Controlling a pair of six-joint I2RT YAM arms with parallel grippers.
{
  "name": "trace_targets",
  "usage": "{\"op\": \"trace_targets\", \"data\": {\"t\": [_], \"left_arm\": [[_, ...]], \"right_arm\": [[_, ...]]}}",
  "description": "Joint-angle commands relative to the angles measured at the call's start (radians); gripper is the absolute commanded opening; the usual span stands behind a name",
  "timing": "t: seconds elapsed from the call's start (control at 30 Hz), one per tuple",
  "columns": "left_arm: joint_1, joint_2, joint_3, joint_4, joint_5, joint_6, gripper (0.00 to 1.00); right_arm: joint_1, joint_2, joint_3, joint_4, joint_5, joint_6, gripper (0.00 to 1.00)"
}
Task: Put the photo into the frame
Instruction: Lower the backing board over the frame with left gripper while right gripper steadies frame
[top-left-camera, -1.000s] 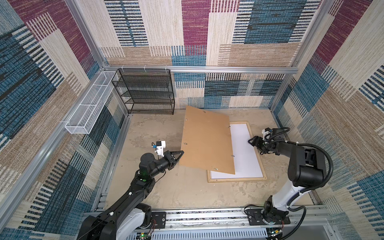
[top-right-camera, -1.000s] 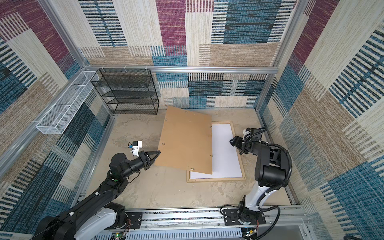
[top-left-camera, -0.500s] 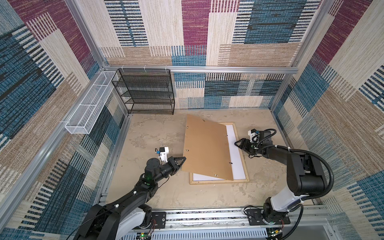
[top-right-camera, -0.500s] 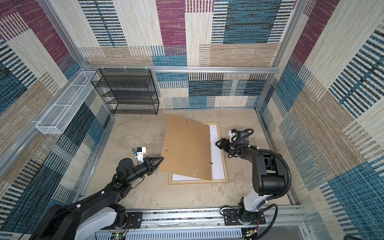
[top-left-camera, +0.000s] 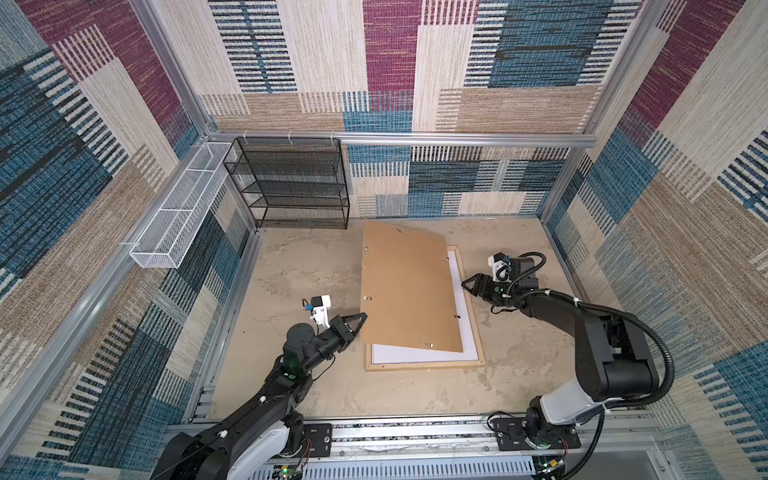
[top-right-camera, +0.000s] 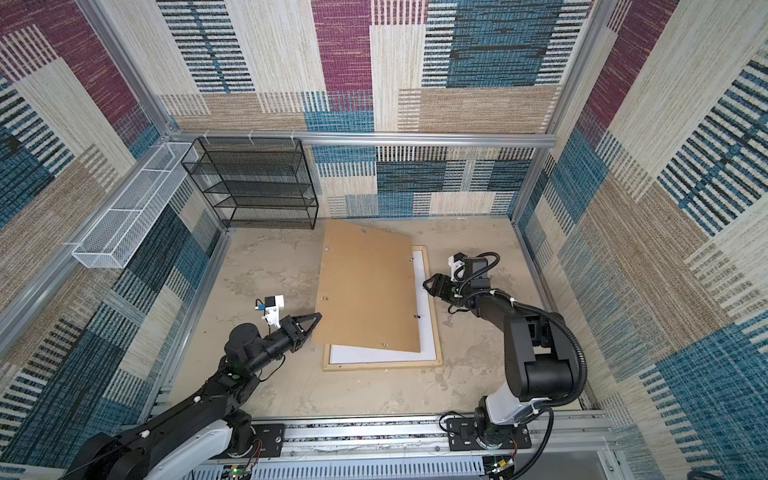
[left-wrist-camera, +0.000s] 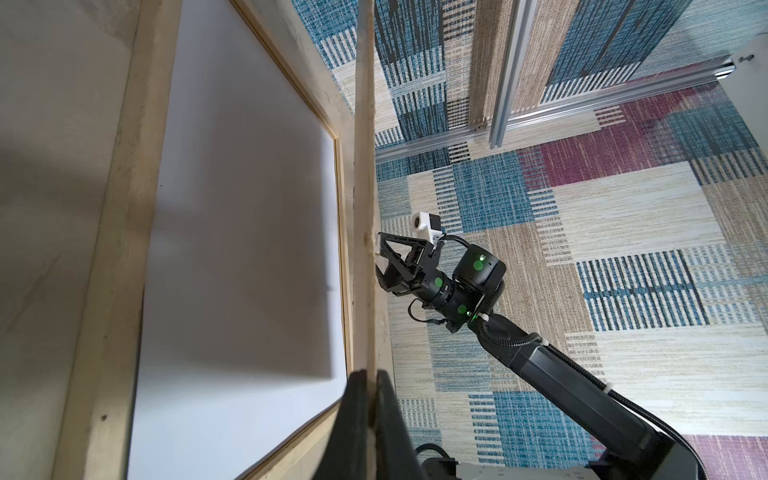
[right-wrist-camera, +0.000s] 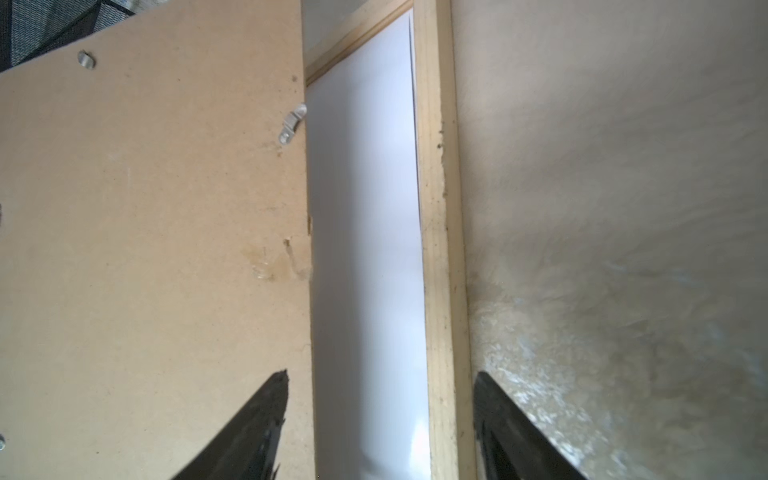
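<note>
Pinching the near-left corner of the backing board in my left gripper, jaws clamped on it, board tilted over the frame flat on the table, photo white back up inside the frame, my right gripper beside the frame's right rail, jaws wide, holding nothing.

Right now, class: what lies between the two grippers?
The board, pinched by the left gripper, then a strip of the face-down photo and a rail of the frame beside the open right gripper, in both top views.

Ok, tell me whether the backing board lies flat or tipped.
Tipped: left end effector holds the backing board edge-up, askew over the frame, white-backed photo showing beneath.
</note>
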Motion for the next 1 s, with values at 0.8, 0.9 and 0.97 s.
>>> {"op": "trace_targets", "data": {"t": [0.8, 0.9, 0.97], "left_arm": [[0.003, 0.221, 0.051, 0.322, 0.029, -0.04, 0.0], [0.003, 0.202, 0.053, 0.3, 0.023, -0.032, 0.0], [0.003, 0.189, 0.054, 0.283, 0.022, -0.028, 0.0]], "right_arm": [[0.182, -0.042, -0.069, -0.071, 0.004, -0.05, 0.46], [0.191, -0.055, -0.082, -0.084, 0.005, -0.046, 0.45], [0.195, -0.07, -0.091, -0.094, 0.004, -0.044, 0.45]]}}
